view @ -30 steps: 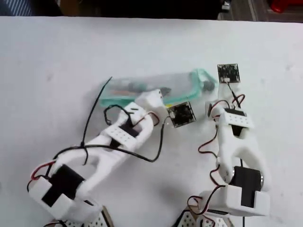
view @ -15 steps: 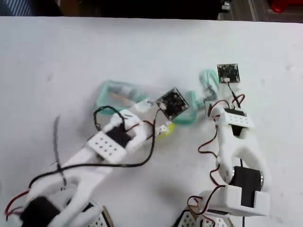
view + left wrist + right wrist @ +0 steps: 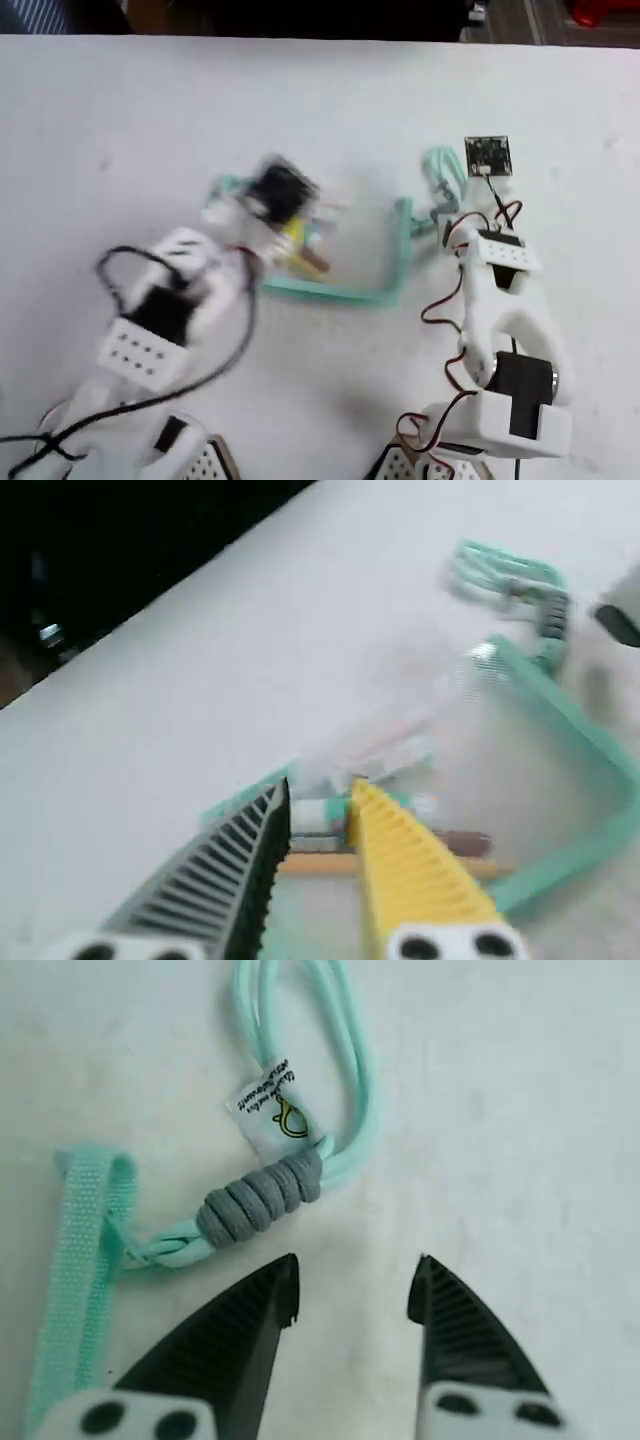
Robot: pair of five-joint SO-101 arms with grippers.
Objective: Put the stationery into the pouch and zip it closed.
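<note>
1 pouch, white table, dark room

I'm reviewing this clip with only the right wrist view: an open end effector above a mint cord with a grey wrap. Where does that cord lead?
Observer: In the high view the cord hangs off one corner of a clear pouch with mint edging, which lies flat on the table beside the right arm.
Operator: And where is the other arm?
Observer: The left end effector is over the end of the pouch away from the cord, just above stationery that shows through the clear side.
</note>
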